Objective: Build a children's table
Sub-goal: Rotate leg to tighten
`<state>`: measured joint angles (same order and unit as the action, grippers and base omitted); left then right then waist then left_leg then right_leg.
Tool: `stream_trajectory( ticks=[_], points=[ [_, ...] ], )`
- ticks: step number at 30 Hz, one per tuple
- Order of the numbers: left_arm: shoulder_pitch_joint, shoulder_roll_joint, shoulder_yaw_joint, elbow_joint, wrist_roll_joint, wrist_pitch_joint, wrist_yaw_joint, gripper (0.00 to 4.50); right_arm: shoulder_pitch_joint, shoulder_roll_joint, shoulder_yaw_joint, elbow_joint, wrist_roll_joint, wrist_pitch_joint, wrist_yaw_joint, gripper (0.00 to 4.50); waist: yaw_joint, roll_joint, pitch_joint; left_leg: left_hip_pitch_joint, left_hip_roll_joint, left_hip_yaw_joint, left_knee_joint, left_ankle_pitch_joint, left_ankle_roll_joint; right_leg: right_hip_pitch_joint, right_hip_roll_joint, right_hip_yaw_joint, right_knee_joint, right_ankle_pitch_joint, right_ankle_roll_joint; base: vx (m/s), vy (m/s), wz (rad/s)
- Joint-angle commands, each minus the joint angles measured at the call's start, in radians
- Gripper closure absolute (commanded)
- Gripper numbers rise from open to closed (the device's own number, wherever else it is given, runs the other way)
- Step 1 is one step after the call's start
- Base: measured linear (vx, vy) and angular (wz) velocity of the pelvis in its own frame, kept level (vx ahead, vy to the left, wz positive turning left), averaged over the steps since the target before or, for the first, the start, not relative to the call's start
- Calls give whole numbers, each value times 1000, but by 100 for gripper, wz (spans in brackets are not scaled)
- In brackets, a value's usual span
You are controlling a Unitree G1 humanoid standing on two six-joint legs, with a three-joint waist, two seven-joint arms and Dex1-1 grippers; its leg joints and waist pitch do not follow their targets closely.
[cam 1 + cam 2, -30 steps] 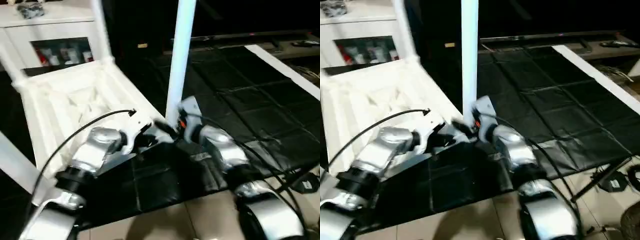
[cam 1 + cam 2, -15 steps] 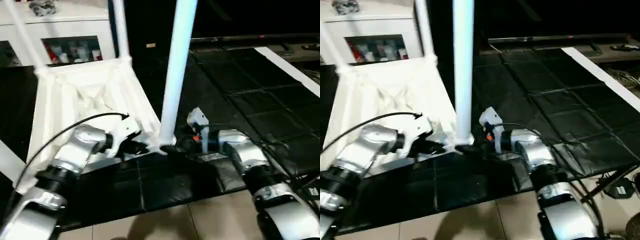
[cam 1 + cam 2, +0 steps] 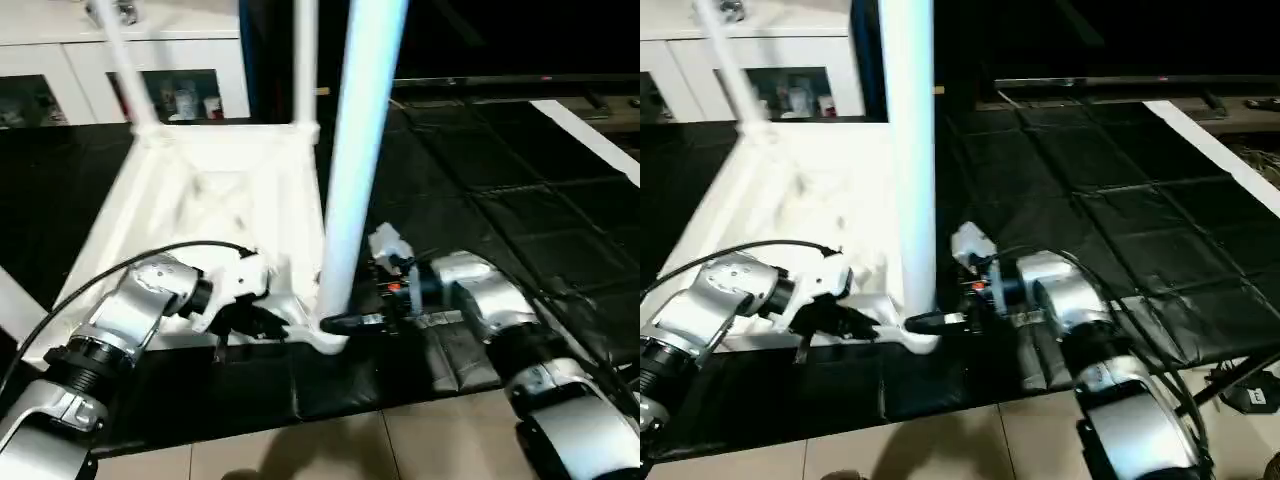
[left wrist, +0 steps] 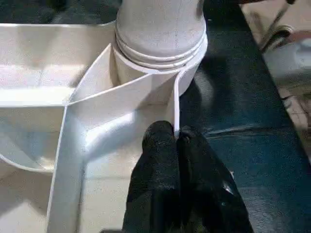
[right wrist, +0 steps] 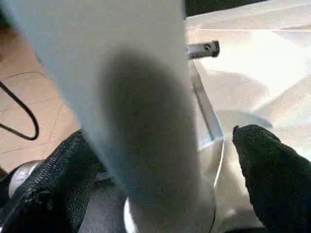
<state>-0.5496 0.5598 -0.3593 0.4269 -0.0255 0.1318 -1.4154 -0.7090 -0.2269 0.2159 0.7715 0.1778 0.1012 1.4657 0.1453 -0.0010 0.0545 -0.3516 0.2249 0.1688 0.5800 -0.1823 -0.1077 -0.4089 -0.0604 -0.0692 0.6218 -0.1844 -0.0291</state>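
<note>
The children's table top [image 3: 210, 200] lies upside down on a black mat, ribs up. A thick white leg [image 3: 360, 150] stands upright in its near right corner socket [image 4: 160, 53]. Two more legs [image 3: 303, 60] rise from the far corners. My left gripper [image 4: 176, 135] lies along the near edge, shut on the thin edge wall [image 4: 175, 102] just short of that socket. Low at the leg's foot, my right gripper [image 3: 335, 322] is open. Its fingers [image 5: 48, 189] stand on either side of the leg [image 5: 141, 97] with gaps showing.
A white glass-door cabinet [image 3: 170, 75] stands behind the table top. The black mat [image 3: 500, 200] spreads to the right, with a white strip [image 3: 590, 135] along its far right. Tiled floor [image 3: 350, 450] starts at the mat's near edge. A black cable [image 3: 130, 265] arcs over my left forearm.
The head camera has swung, shifting the whole picture. My right gripper has come over to the leg's foot and its jaws have spread wider. The left gripper keeps its hold at the corner.
</note>
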Motion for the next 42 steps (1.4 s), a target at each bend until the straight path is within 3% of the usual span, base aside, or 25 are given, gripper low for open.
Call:
stream_trajectory(
  ticks=[1, 12, 18, 24, 26, 27, 30, 33, 34, 35, 36, 39, 42],
  points=[
    [5, -13, -38, -42, -8, -23, -55, 450, -20, 0, 15, 14, 2, 12, 43, 39, -10, 5, -71, 4, 12, 7, -61, -166, 29, 55, -70, 47, -64, -147, -223, 0, 0, 0],
    [11, -2, -45, -43, -4, -33, -63, 450, -31, 4, 36, 15, 6, 33, 117, 116, -11, 0, -70, 4, 12, 7, -61, -167, 27, 54, -71, 47, -67, -185, -207, 0, 0, 0],
    [11, -2, -42, -40, -3, -26, -59, 450, -33, 3, 37, 20, 7, 37, 133, 168, -11, 2, -70, 4, 11, 7, -59, -164, 29, 54, -71, 47, -66, -185, -208, 0, 0, 0],
    [7, -7, -30, -22, 6, -11, -23, 450, -22, 17, 15, 7, 17, 33, 90, 209, -11, 2, -71, 5, 12, 7, -59, -162, 28, 53, -71, 48, -65, -176, -209, 0, 0, 0],
    [4, -33, -2, -12, 1, 37, 44, 450, -19, 40, -14, 26, 2, 15, -38, 218, -13, 1, -68, 4, 11, 8, -60, -170, 23, 53, -71, 48, -66, -194, -205, 0, 0, 0],
    [3, -43, 8, -8, -3, 51, 65, 450, -18, 47, -22, 33, -5, 8, -80, 220, -16, 0, -64, 3, 8, 5, -62, -191, 5, 53, -73, 48, -72, -252, -189, 0, 0, 0],
    [-4, -88, 48, 3, -4, 101, 176, 450, 0, 77, -55, 36, -16, 10, -229, 236, -22, -1, -62, 5, 7, 5, -63, -213, -2, 52, -74, 49, -80, -329, -162, 0, 0, 0],
    [-6, -157, 101, 5, -11, 173, 325, 450, 34, 122, -94, 19, -23, 44, -415, 239, -43, -4, -59, 0, 2, 2, -66, -213, -17, 54, -72, 47, -87, -374, -136, 0, 0, 0],
    [-6, -172, 111, 2, -15, 191, 351, 450, 38, 132, -102, 20, -27, 49, -458, 241, -45, -4, -61, 1, 1, 0, -65, -212, -18, 54, -74, 46, -87, -381, -135, 0, 0, 0],
    [-7, -192, 124, 1, -17, 210, 387, 450, 37, 147, -113, 28, -31, 53, -520, 241, -56, -7, -61, -7, -1, 0, -66, -195, -15, 59, -74, 46, -86, -373, -132, 0, 0, 0],
    [-12, -217, 139, 3, -17, 232, 436, 450, 32, 165, -126, 43, -38, 56, -599, 243, -61, -1, -63, -7, -2, -2, -65, -190, -12, 59, -73, 45, -87, -368, -130, 0, 0, 0],
    [-28, -271, 163, 16, -3, 261, 546, 450, 12, 204, -149, 82, -54, 55, -756, 243, -76, -5, -66, -4, -6, 1, -60, -187, -5, 56, -68, 45, -86, -326, -149, 0, 0, 0],
    [-64, -373, 188, 35, 3, 289, 686, 450, -34, 263, -178, 147, -66, 36, -948, 244, -80, -2, -65, -2, -6, 4, -58, -179, 2, 52, -66, 45, -89, -314, -159, 0, 0, 0]
  ],
)
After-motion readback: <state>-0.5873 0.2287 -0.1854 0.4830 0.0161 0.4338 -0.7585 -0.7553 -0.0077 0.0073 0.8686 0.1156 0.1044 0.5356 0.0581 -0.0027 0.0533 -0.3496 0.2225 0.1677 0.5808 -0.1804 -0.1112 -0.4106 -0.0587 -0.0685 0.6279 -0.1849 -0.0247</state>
